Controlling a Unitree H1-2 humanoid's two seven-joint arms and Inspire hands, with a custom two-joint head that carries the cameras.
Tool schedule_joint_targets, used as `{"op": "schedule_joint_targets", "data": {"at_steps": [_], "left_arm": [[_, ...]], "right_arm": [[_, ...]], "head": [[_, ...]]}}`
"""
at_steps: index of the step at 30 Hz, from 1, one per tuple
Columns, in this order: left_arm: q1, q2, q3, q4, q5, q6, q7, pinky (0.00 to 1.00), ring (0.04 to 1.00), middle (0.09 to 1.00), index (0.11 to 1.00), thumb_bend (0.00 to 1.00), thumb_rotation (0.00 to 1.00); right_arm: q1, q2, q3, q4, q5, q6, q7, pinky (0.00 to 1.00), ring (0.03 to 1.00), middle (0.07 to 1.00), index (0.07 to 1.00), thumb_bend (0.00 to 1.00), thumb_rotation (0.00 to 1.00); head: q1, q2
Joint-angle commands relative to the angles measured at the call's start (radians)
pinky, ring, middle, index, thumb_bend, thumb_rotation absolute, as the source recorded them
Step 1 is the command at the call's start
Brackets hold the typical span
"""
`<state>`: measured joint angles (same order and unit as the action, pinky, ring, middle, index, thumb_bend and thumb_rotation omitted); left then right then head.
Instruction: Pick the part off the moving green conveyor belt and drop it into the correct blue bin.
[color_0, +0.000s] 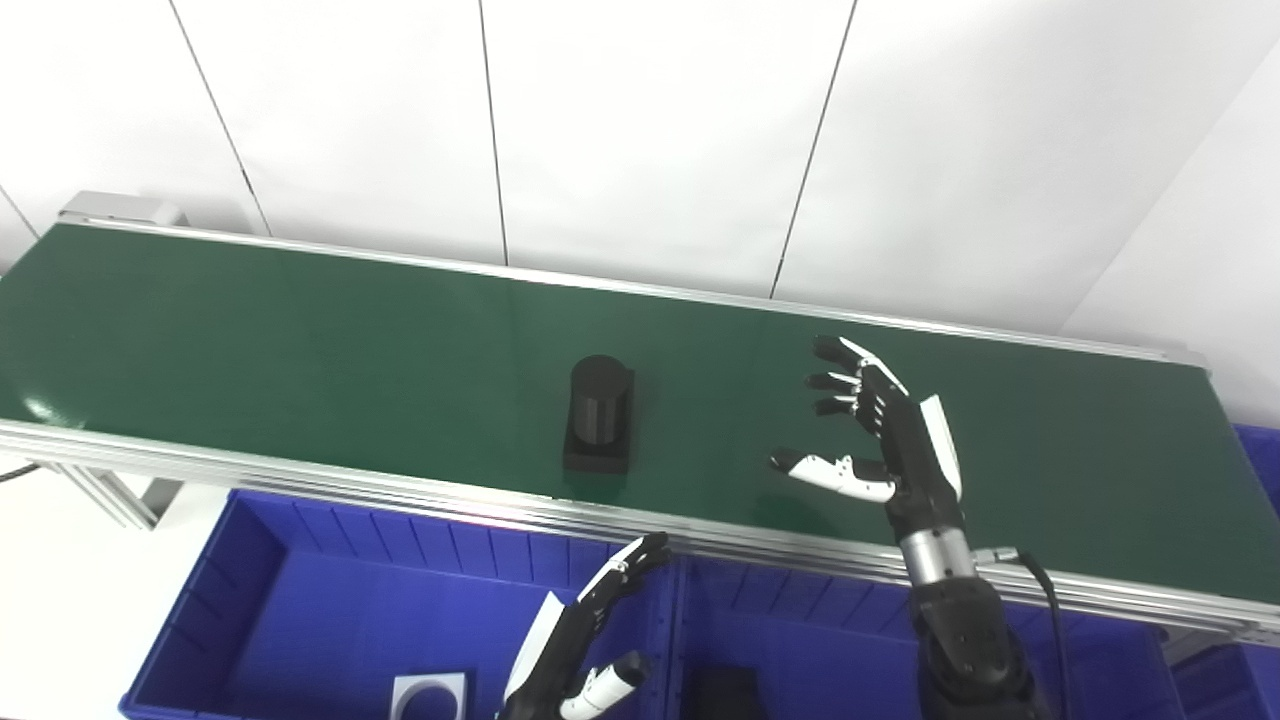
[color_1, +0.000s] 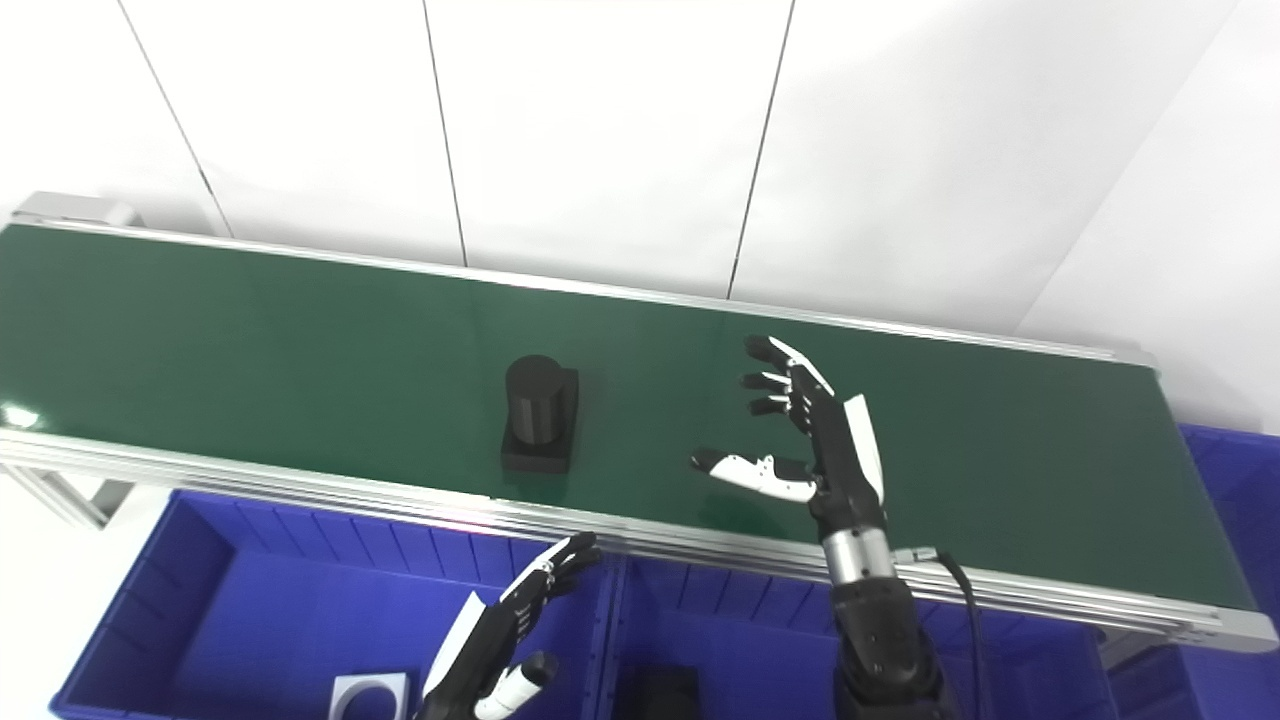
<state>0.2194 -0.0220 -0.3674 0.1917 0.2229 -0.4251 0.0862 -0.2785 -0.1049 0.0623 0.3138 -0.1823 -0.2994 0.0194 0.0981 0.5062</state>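
The part (color_0: 598, 415), a dark cylinder standing upright on a squarish black base, rides near the middle of the green belt (color_0: 250, 330), closer to the near rail than the far one. The right hand (color_0: 880, 425) hovers over the belt to the part's right, apart from it, palm turned toward the part, fingers spread and thumb stretched out low toward it, holding nothing. That wide opening, set side-on to the cylinder, reads as a waiting catch: I judge the hand is posed so the part can pass between thumb and fingers, or so a short sideways reach can close around the cylinder. The left hand (color_0: 585, 640) waits below the near rail, over the left bin (color_0: 250, 600), fingers loosely extended and apart, empty, kept clear of the belt. That bin holds a pale square piece with a round hole (color_0: 428, 695), while the middle bin (color_0: 800, 640) holds a dark block (color_0: 722, 692), only partly in view. If bins sort by kind, the black part likely belongs with the dark block, though too little of it shows to be sure.
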Motion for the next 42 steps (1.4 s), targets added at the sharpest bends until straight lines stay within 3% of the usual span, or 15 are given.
{"op": "schedule_joint_targets", "data": {"at_steps": [1,11,20,27,35,42], "left_arm": [[-0.010,-0.018,-0.011,-0.017,0.002,-0.044,0.019,0.90,0.899,0.870,0.894,0.86,0.96],[-0.008,-0.026,-0.023,-0.020,0.032,-0.044,0.043,0.89,0.875,0.858,0.886,0.89,0.96],[-0.007,-0.040,-0.027,-0.018,0.055,-0.044,0.049,0.85,0.866,0.855,0.885,0.90,0.95],[-0.008,-0.049,-0.034,-0.017,0.053,-0.044,0.052,0.85,0.862,0.854,0.885,0.90,0.94],[-0.004,-0.050,-0.046,-0.028,0.068,-0.045,0.074,0.85,0.853,0.848,0.886,0.88,0.95],[0.006,-0.056,-0.048,-0.042,0.073,-0.044,0.080,0.85,0.845,0.841,0.881,0.90,0.93]], "right_arm": [[-0.052,-0.006,0.009,0.001,-0.022,-0.002,-0.011,0.67,0.758,0.832,0.817,0.97,0.35],[-0.138,-0.005,0.038,0.110,-0.061,0.002,-0.008,0.64,0.755,0.839,0.829,0.99,0.39],[-0.185,0.026,0.052,0.161,-0.061,0.042,-0.008,0.64,0.757,0.847,0.834,0.97,0.33],[-0.232,0.045,0.077,0.219,-0.086,0.057,-0.013,0.58,0.727,0.842,0.828,0.97,0.30],[-0.266,0.055,0.121,0.266,-0.144,0.084,-0.025,0.57,0.705,0.813,0.839,0.99,0.36],[-0.273,0.076,0.126,0.306,-0.133,0.089,-0.019,0.61,0.725,0.841,0.826,1.00,0.35]], "head": [[0.002,0.000],[0.019,0.000],[0.024,0.002],[0.033,0.000],[0.042,0.004],[0.048,0.008]]}}
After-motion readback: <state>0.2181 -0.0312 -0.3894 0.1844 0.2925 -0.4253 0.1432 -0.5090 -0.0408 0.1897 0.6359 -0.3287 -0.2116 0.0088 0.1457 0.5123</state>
